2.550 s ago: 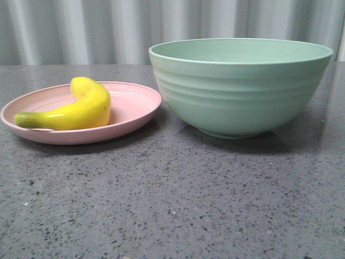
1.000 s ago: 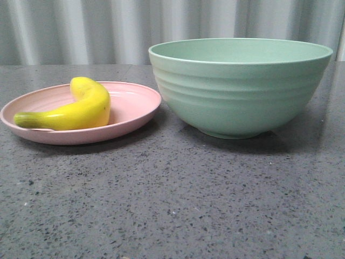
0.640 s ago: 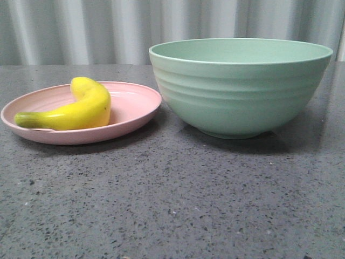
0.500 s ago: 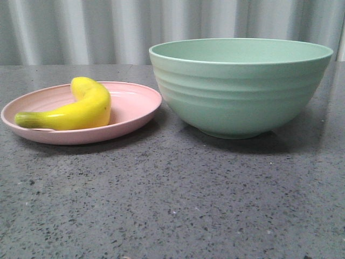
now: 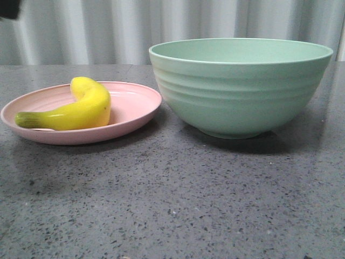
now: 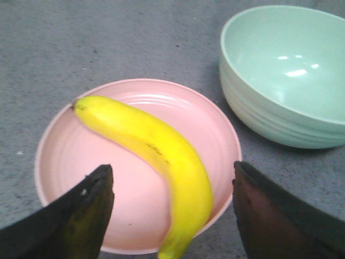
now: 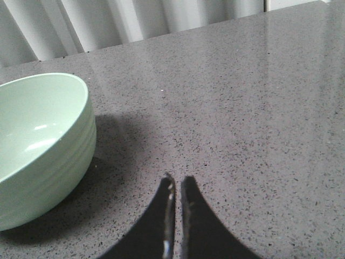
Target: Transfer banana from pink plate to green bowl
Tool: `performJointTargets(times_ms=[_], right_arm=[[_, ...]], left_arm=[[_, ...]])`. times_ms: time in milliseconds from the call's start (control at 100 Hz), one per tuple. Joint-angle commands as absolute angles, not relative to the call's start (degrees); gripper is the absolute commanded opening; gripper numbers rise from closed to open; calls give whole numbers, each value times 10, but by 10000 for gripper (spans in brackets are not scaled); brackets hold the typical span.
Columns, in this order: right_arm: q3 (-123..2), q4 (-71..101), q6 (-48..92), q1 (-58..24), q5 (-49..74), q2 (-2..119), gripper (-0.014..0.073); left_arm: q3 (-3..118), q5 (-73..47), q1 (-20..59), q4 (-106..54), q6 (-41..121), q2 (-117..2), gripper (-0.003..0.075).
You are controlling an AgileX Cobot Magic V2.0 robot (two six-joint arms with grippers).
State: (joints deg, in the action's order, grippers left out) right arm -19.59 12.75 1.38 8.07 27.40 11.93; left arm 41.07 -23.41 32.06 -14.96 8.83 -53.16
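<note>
The yellow banana [image 5: 81, 108] lies on the pink plate [image 5: 135, 102] at the left of the table. The green bowl [image 5: 240, 86] stands to the plate's right and looks empty. In the left wrist view my left gripper [image 6: 172, 181] is open above the plate [image 6: 70, 156], one finger on each side of the banana [image 6: 161, 156]; it touches nothing. A dark bit of that arm [image 5: 8, 8] shows at the top left of the front view. In the right wrist view my right gripper [image 7: 177, 183] is shut and empty over bare table, to the side of the bowl [image 7: 38, 145].
The table top [image 5: 172, 205] is grey speckled stone. A pale corrugated wall [image 5: 108, 27] stands behind it.
A dark part of the left arm has come into the top left corner of the front view. The banana, plate and bowl have not moved.
</note>
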Motion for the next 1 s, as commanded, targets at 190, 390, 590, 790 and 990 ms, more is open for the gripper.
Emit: performJointTargets(times_ms=[190,390,590,790,990], right_arm=[[-213,127,16,81,236,130,-62],[-213,127,16,81,236,130,-62],[-213,127,16,81,236,130,-62],[-213,127,16,81,236,130,-62],[-213,127,16,81,236,130,-62]], left_arm=[[468,-182,377,-161,88,-656,440],[485,-179,377,-165,88,-721,440],[492,-162,377,-165,88,-763,440],[492,-158,377,-159,88,-781,438],[492,-158,377,-158,88,-786,438]])
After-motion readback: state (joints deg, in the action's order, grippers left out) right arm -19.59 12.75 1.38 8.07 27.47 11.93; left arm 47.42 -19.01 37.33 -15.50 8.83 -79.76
